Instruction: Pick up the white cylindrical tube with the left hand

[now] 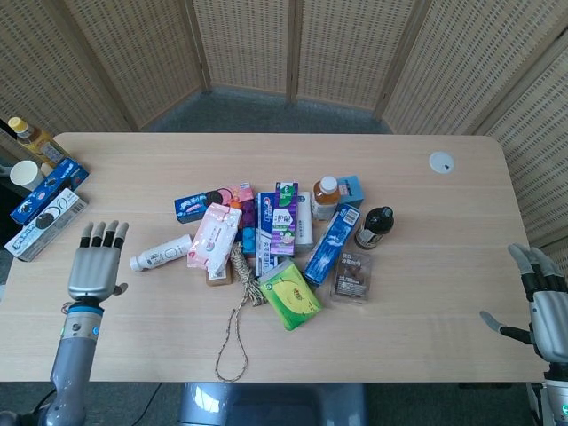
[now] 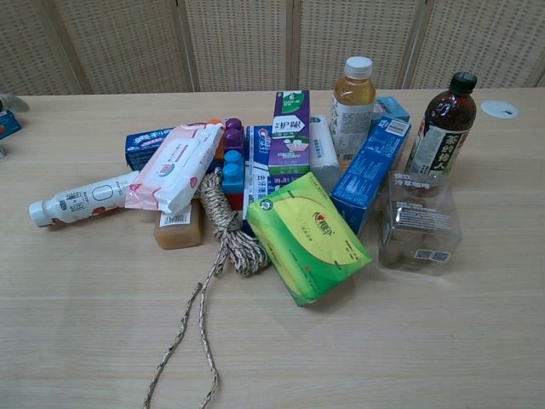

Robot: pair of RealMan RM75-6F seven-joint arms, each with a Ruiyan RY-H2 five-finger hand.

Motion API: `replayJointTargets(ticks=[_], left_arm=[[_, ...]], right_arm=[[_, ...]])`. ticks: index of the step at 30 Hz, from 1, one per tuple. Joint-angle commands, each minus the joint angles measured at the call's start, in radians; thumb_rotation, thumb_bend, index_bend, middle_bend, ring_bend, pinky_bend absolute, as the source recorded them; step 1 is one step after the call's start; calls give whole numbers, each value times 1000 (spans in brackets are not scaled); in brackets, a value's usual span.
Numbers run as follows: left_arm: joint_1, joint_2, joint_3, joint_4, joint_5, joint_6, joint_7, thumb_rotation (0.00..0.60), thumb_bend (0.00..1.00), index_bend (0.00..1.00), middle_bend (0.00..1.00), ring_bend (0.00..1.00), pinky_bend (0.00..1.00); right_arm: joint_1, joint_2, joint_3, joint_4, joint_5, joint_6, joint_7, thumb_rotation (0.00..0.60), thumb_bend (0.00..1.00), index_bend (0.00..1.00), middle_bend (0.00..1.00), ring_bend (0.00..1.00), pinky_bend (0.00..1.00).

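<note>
We saw the left hand (image 1: 95, 271) over the bench's (image 1: 426, 257) left edge, fingers (image 1: 105, 236) straight, slightly spread, grasping nothing. The white cylindrical plastic tube (image 1: 161, 253) lay nearby, beside a pink wipes packet (image 1: 215, 237). The right hand (image 1: 543, 303) hung released at the right edge.

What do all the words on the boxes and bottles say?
"护龈": on the upright purple and green box.
Dark tea bottle: large Chinese characters, too blurred to read.
Green tissue pack, white cylindrical tube, blue toothpaste box, pink wipes pack: print too small or blurred.
</note>
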Motion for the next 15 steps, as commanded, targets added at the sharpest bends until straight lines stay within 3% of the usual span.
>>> replayJointTargets(ticks=[1,15], left_arm=[[-62,-67,1,81,-73,-23,58,600,0,79,0,0,0],[-151,-207,23,270,-174,-60,54,600,1,118,0,0,1]], right_arm=[[0,1,-1,-1,-1,-1,5,600,0,0,0,0,0],[2,0,-3,2,-4,-4,7,600,0,0,0,0,0]])
